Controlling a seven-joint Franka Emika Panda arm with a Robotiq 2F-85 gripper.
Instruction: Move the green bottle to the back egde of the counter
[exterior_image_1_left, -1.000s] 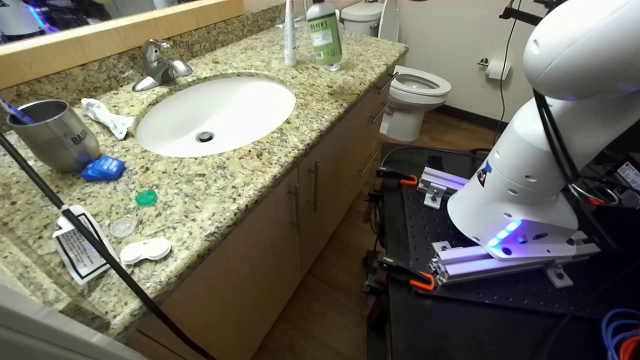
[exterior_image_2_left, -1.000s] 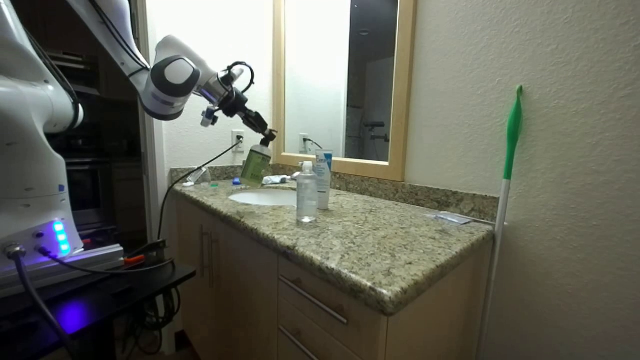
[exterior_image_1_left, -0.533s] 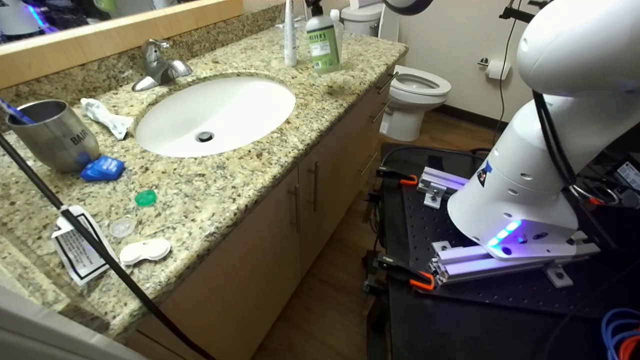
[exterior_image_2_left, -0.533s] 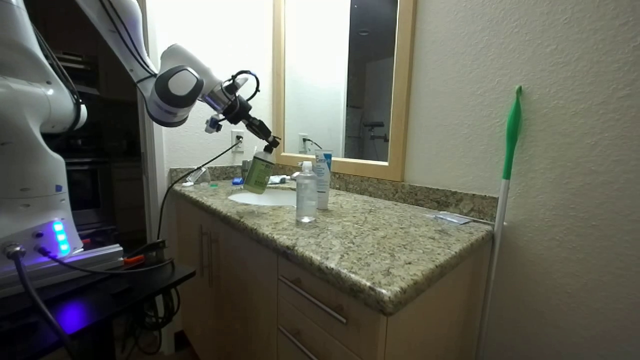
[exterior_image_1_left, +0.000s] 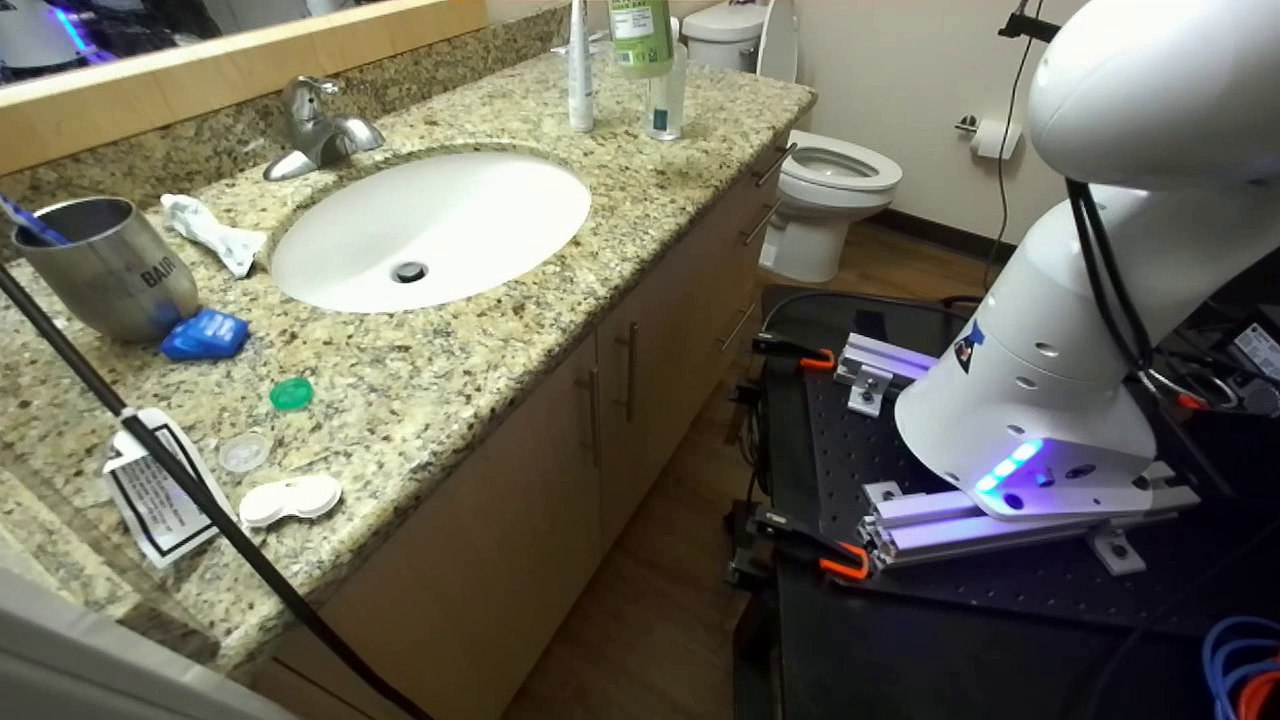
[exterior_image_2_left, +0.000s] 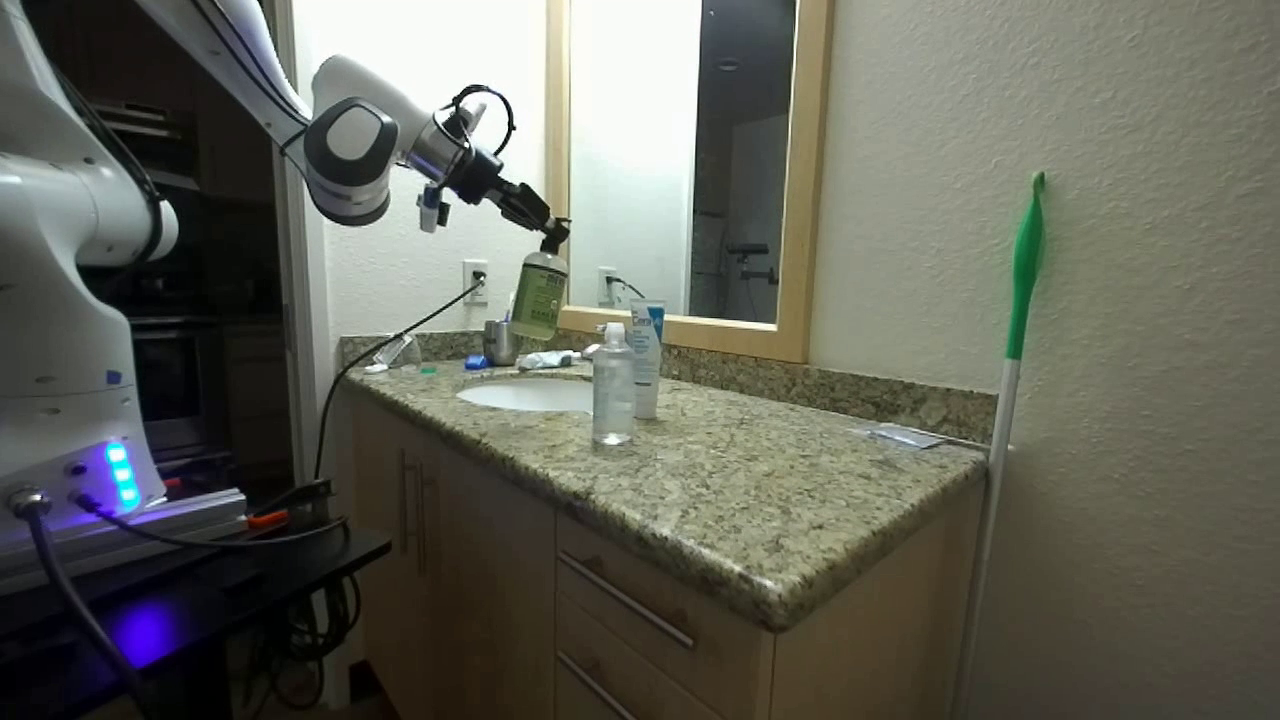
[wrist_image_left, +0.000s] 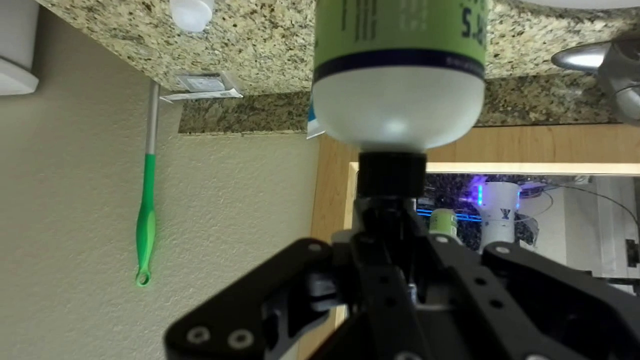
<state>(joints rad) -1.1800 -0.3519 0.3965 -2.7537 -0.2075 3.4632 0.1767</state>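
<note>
The green bottle has a green label, a pale shoulder and a black pump top. It hangs in the air above the counter, slightly tilted, and also shows in an exterior view, cut off by the top edge. In the wrist view the bottle is at the top, its base out of frame. My gripper is shut on the bottle's black pump top; in the wrist view the fingers close around it, partly dark and blurred. The counter's back edge meets a granite backsplash.
A clear bottle and a white tube stand beyond the sink. The faucet is at the back. A metal cup, a blue packet and a green cap lie past the sink. The mirror frame rises behind.
The gripper and bottle dipped slightly half a second ago and are now raised higher. In an exterior view they have shifted right, and the bottle hangs more upright. The cup behind is uncovered.
</note>
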